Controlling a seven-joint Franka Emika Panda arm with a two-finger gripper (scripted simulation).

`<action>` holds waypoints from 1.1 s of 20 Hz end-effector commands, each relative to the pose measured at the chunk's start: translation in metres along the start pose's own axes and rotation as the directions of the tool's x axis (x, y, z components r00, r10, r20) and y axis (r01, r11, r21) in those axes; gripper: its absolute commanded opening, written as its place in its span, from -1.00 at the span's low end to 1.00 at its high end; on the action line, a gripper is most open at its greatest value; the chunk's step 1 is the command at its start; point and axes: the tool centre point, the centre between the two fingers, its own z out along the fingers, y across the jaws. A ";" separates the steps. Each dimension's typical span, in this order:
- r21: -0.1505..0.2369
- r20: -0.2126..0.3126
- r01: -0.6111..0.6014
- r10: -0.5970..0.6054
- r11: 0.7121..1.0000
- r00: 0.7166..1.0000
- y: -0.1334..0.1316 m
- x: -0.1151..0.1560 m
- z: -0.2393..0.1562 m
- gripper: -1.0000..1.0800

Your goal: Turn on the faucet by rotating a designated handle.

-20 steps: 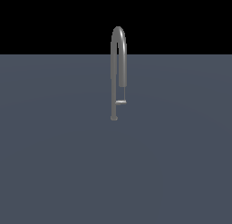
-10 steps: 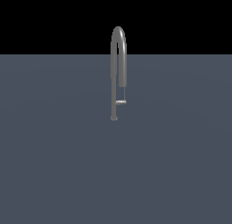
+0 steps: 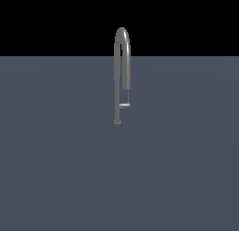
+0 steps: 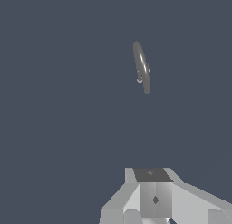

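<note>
On the flat grey-blue floor [image 3: 56, 178], near the middle of the exterior view, the faucet [image 3: 117, 75] stands upright on its small round foot, arching over into a shorter leg. The gripper [image 4: 154, 205] appears only in the wrist view, well apart from it, and whether its jaws are apart cannot be told. The handle [image 3: 124, 105], a tiny pale lever, lies horizontal a little below that shorter leg's lower end.

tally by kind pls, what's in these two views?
faucet: 1, grey arched pipe on a small round foot
handle: 1, short pale lever low on the faucet
gripper: 1, white, wrist view only, apart from the faucet; fingertips out of frame
floor: 1, flat blue-grey
Total: 4
</note>
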 end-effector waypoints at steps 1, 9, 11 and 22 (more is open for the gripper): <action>0.065 -0.036 -0.015 0.017 0.998 0.999 0.002 0.003 -0.022 -1.00; 0.289 -0.092 -0.066 0.096 0.955 0.991 0.027 0.014 -0.082 -1.00; 0.346 -0.092 -0.081 0.119 0.935 0.989 0.037 0.018 -0.094 -1.00; 0.620 0.015 -0.199 0.242 0.759 0.970 0.107 0.059 -0.126 -1.00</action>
